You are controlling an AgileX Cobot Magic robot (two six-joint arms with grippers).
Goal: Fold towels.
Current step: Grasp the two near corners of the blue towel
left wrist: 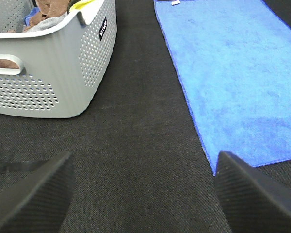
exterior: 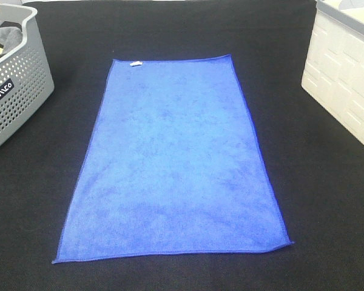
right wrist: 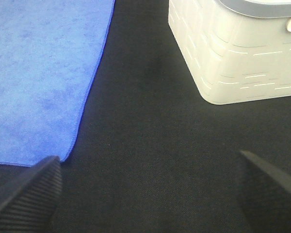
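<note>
Towel (exterior: pixel 176 163), royal-blue fuzzy microfibre rectangle with darker stitched hem, lay flat; left gripper (left wrist: pixel 144 172) and right gripper (right wrist: pixel 148 167) gaped empty.

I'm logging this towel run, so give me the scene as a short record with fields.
towel: blue, flat, unfolded, on black table
tag: white, on towel's far edge
grey basket: left of towel, cloths inside
white basket: right of towel
left gripper: open, empty, by towel's near left corner
right gripper: open, empty, by towel's near right corner
</note>
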